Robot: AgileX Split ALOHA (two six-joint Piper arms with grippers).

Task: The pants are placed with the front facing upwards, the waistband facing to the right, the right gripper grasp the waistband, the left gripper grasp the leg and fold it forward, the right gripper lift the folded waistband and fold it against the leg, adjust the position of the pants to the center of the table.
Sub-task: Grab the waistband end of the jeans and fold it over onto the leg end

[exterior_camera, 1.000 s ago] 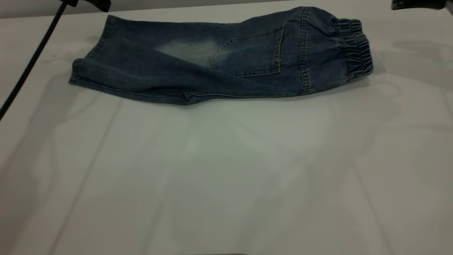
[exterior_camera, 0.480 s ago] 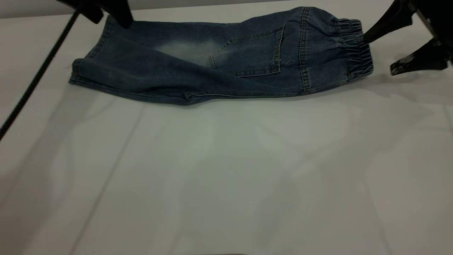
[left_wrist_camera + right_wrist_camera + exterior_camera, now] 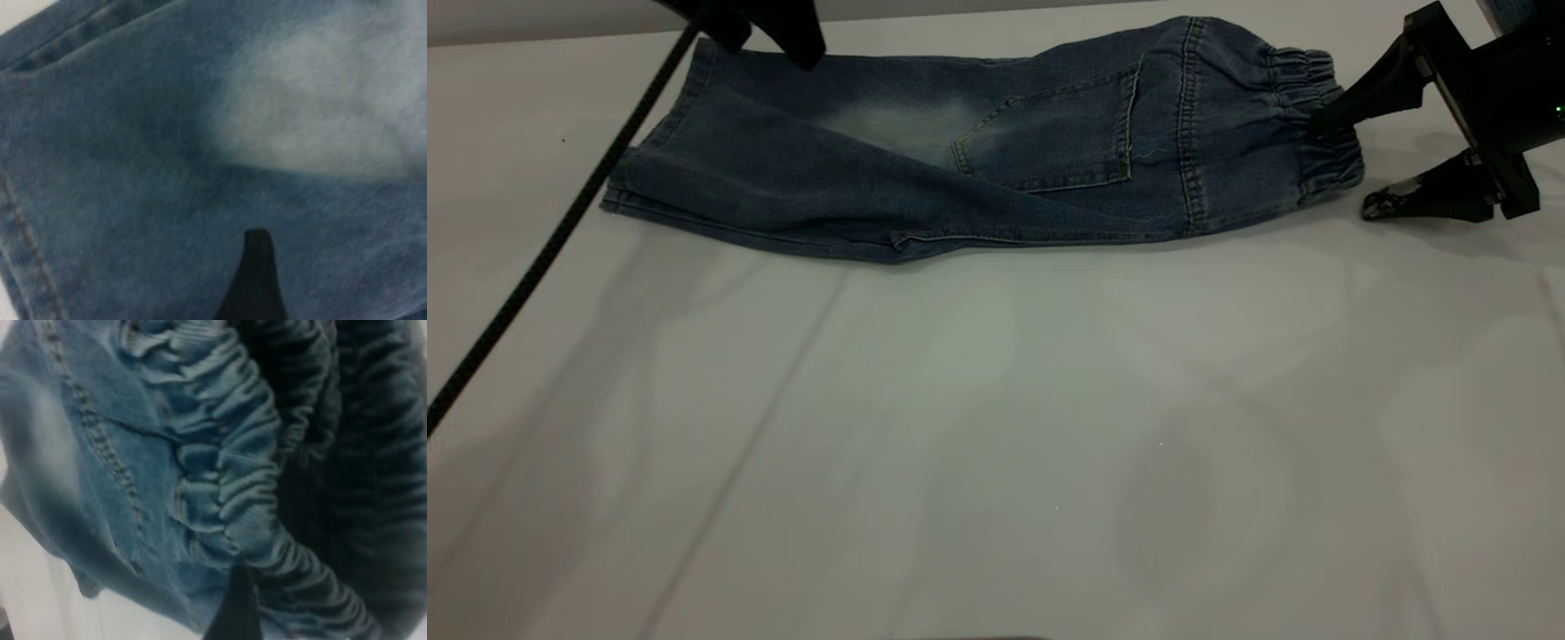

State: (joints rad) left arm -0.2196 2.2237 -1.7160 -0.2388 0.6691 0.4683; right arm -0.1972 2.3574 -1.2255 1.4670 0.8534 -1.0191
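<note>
Exterior: pants (image 3: pixel 978 151) folded lengthwise at far side of tabletop (image 3: pixel 996 444), waistband (image 3: pixel 1320 124) rightward. Right pincer (image 3: pixel 1343 164) spread wide, straddling the waistband end. Left pincer (image 3: pixel 783 31) over the leg hem; spread unclear.
Left wrist: one finger (image 3: pixel 253 280) over denim.
Right wrist: waistband gathers (image 3: pixel 233 453) close up.

The blue denim pants (image 3: pixel 978 151) lie flat and folded lengthwise on the white tabletop (image 3: pixel 996 427), their puckered waistband (image 3: pixel 1316 116) touched by the upper finger of the spread right pincer (image 3: pixel 1347 164), their leg hem beneath the left pincer (image 3: pixel 783 31).
</note>
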